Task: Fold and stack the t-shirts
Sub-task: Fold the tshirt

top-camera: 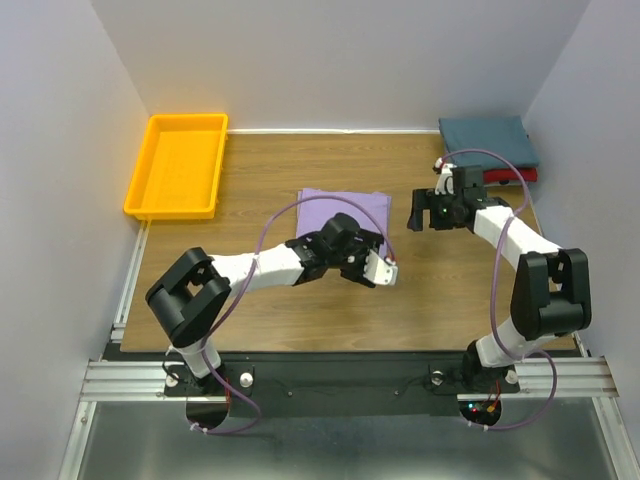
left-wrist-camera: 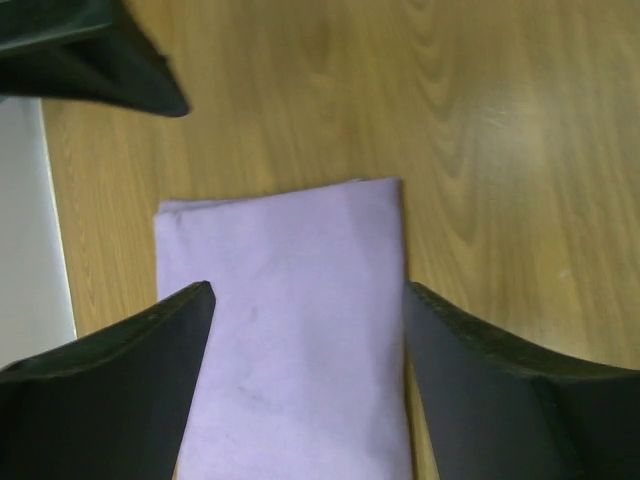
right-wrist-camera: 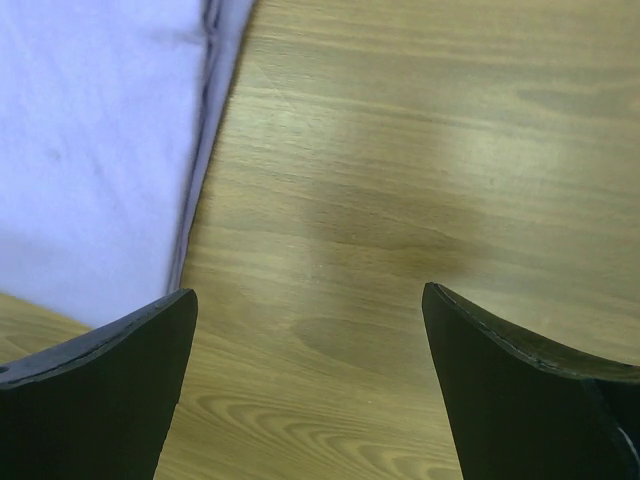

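Plainly, both jaws wide apart — empty.

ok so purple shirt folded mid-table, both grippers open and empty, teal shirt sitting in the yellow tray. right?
One thing off: the teal shirt lies on the red shirt at the table's far right corner, not in the yellow tray; the top external view shows it. The purple shirt is folded mid-table, and the left gripper and right gripper are open and empty.

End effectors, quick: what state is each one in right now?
Left end effector: open, empty, over the lavender t-shirt.
Right end effector: open, empty, over the table.
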Motion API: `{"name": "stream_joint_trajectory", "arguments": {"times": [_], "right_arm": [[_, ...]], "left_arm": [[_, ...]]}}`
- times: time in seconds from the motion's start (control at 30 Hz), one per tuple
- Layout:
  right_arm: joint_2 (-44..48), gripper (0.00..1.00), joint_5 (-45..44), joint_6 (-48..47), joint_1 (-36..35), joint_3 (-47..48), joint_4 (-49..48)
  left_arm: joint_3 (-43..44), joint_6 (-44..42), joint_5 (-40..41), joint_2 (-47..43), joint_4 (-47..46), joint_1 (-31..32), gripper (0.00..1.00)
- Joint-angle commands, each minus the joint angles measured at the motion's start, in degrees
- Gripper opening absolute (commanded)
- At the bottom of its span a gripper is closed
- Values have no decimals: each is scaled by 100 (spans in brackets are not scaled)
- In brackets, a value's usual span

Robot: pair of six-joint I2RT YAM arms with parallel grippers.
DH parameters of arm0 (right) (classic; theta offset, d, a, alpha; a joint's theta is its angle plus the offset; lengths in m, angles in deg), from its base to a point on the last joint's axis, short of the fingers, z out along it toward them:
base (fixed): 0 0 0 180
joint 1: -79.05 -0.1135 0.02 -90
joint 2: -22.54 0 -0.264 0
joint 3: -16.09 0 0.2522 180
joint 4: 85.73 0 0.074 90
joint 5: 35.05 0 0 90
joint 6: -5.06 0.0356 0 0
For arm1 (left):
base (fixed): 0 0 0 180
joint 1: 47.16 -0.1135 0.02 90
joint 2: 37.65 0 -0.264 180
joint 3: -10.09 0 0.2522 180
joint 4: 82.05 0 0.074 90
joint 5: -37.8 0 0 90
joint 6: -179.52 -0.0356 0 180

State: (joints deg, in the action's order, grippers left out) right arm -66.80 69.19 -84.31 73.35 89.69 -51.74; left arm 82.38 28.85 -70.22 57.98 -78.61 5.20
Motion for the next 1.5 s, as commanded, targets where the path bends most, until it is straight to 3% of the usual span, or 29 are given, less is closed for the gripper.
{"name": "stream_joint_trajectory", "arguments": {"times": [0.0, 0.17, 0.27, 0.53, 0.9, 1.2, 1.27, 1.3, 1.4, 1.47], "right_arm": [[-48, 100, 509, 798, 296, -208, -274], [-48, 100, 983, 1185, 358, -516, -511], [-241, 100, 1229, 1335, 411, -490, -520], [-611, 97, 1889, 1546, 718, -455, -520], [-760, 96, 2118, 1608, 772, -490, -538], [-584, 96, 2276, 1687, 772, -710, -739], [-620, 96, 2320, 1748, 772, -710, -775], [-646, 96, 2311, 1757, 780, -710, -775], [-585, 96, 2303, 1941, 772, -762, -889], [-532, 97, 2338, 2108, 780, -859, -1178]], "left_arm": [[-61, -781, 193, 182, -453, 178, 69], [265, -578, 89, 552, -347, 231, 63], [458, -657, -131, 772, -111, 231, 52], [1161, -570, -246, 1501, 584, 222, 39], [1407, -403, -360, 1695, 936, 213, 40], [2215, 117, -272, 2363, 1603, -15, 42], [2251, 90, -324, 2381, 1656, -24, 37], [2251, 81, -351, 2363, 1665, -24, 27], [2269, 151, -439, 2232, 1631, -24, 10], [2260, 248, -474, 2144, 1543, -24, 7]]}}
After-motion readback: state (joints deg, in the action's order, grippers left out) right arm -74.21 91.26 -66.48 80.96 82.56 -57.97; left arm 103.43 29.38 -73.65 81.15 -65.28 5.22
